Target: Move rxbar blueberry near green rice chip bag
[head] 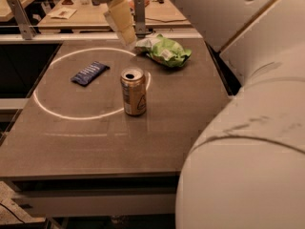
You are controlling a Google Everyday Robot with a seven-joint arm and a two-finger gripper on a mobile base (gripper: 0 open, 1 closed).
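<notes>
The rxbar blueberry (90, 73) is a flat dark blue wrapper lying on the left of the table, inside a bright ring marked on the top. The green rice chip bag (165, 51) lies crumpled at the back of the table, right of centre. The two are well apart, with a tan can between them. My gripper (122, 23) hangs above the table's back edge, just left of the chip bag and up and to the right of the bar. It holds nothing that I can see.
A tan drink can (133, 92) stands upright at mid-table, on the ring's right side. The dark table (95, 142) ends at front and left edges. My white arm (248, 142) fills the right side. A metal post (139, 14) and another table stand behind.
</notes>
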